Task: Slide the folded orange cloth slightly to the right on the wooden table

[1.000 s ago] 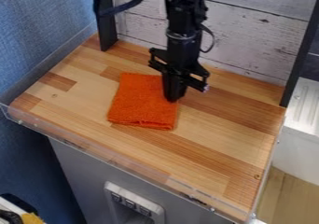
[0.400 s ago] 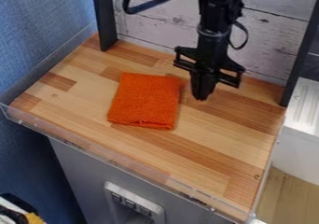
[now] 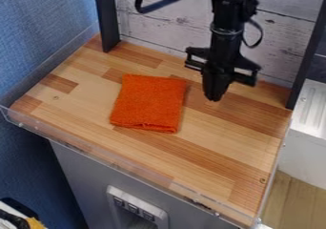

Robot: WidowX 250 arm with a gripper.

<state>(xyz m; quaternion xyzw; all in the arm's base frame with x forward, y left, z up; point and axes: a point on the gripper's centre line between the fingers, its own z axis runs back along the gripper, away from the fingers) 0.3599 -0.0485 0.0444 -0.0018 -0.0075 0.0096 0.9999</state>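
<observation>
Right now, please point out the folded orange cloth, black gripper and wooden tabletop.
Folded orange cloth [image 3: 149, 102]: camera view, middle of its top.
Black gripper [image 3: 215, 98]: camera view, its lower tip.
Wooden tabletop [image 3: 200, 163]: camera view, bare part near front.

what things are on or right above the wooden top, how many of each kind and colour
orange folded cloth: 1
black pincer, hanging beside the cloth: 1
total: 2
</observation>
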